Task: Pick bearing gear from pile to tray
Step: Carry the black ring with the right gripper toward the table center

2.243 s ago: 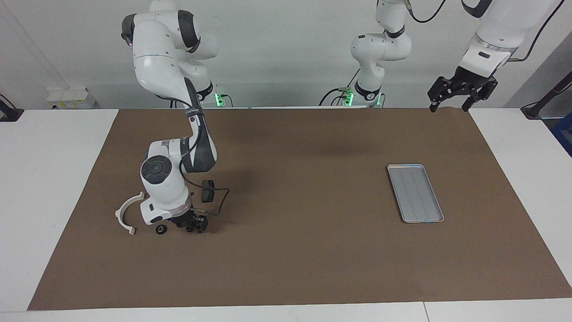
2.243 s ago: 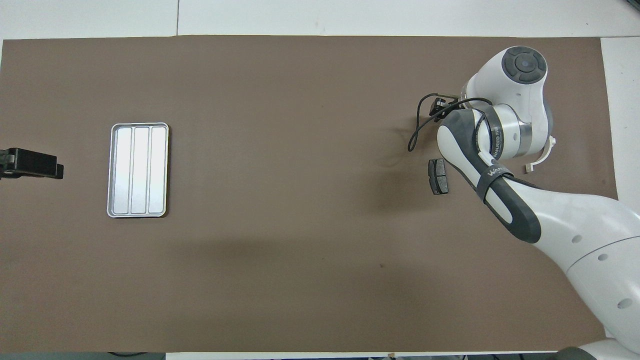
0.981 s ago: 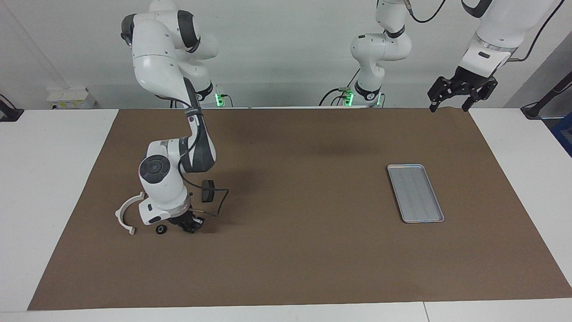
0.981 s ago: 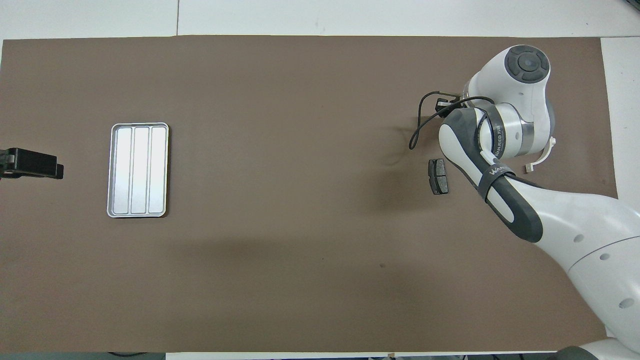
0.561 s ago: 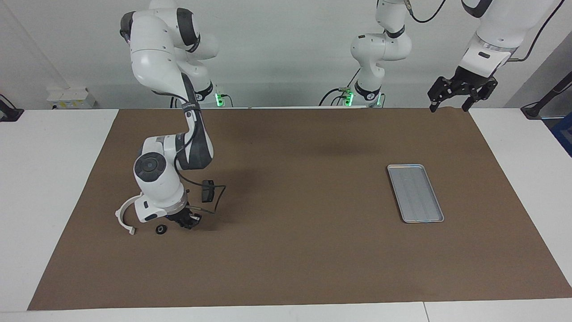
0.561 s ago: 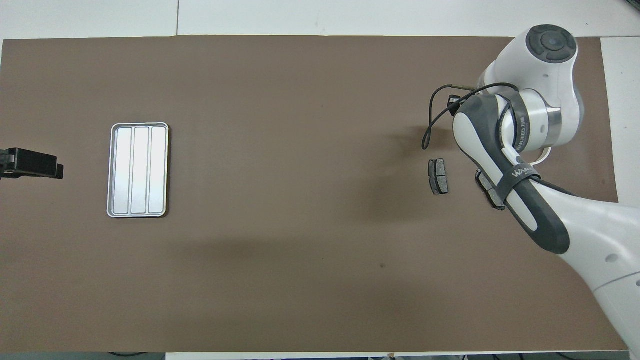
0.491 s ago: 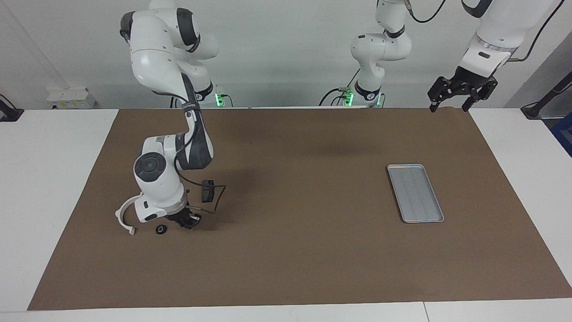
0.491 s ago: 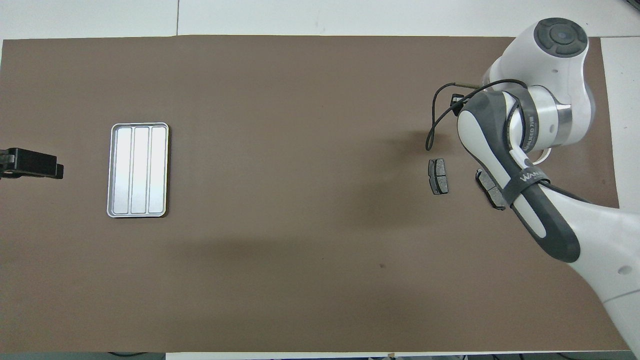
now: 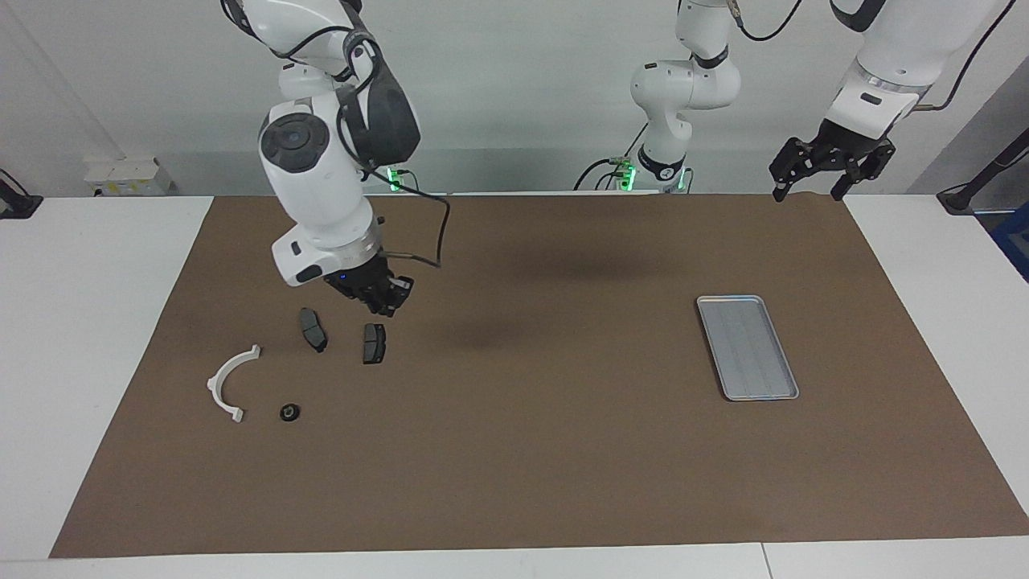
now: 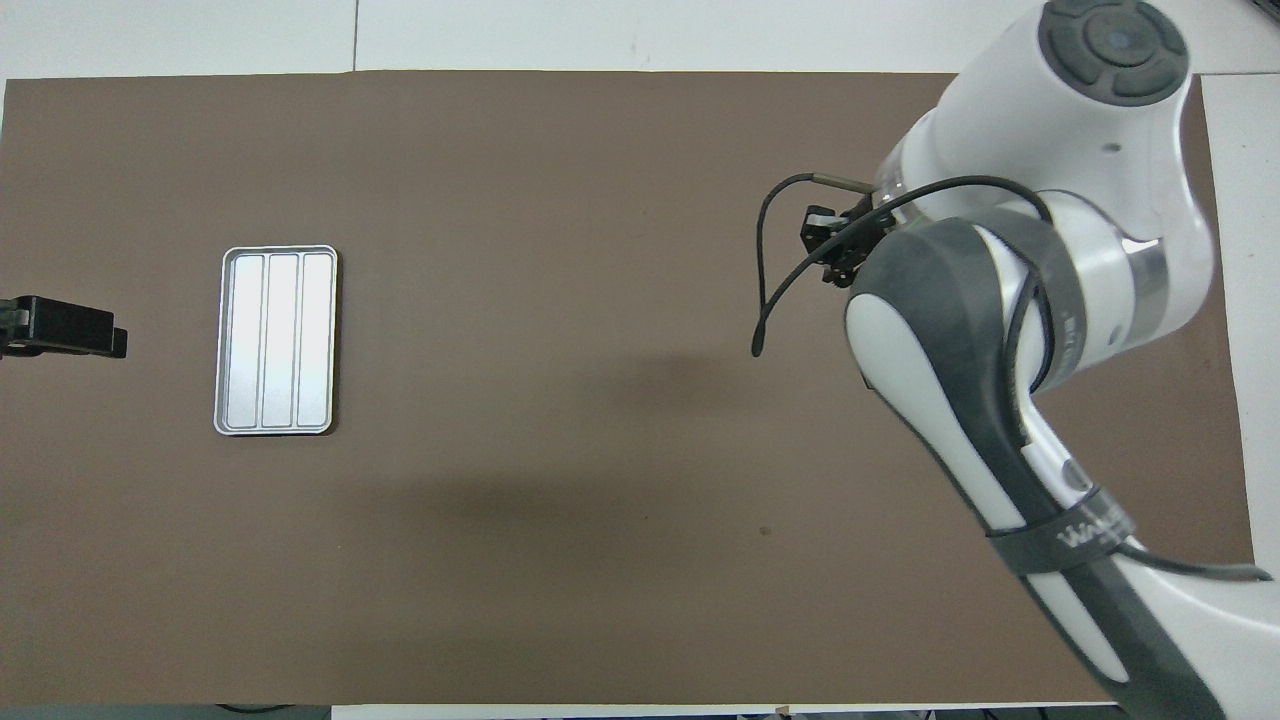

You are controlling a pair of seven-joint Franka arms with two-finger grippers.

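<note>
My right gripper [image 9: 385,302] hangs shut in the air over the mat, just above the two dark brake pads [image 9: 313,329] [image 9: 374,342]. A small dark bearing gear is pinched between its fingertips and barely shows. The rest of the pile lies on the mat below: a white curved arc [image 9: 227,384] and one small black round piece [image 9: 289,412]. In the overhead view the right arm covers the pile, and the right gripper [image 10: 832,250] peeks out beside it. The silver tray [image 9: 748,346] [image 10: 277,340] lies bare toward the left arm's end. My left gripper [image 9: 820,173] [image 10: 60,338] waits open, raised at that end.
A brown mat [image 9: 530,450] covers most of the white table. A black cable [image 10: 765,270] loops out from the right wrist. A wide stretch of bare mat lies between the pile and the tray.
The right arm has risen from the mat beside the black round piece and swung up over the brake pads, uncovering one of them. One round piece no longer lies there. The left arm has not moved.
</note>
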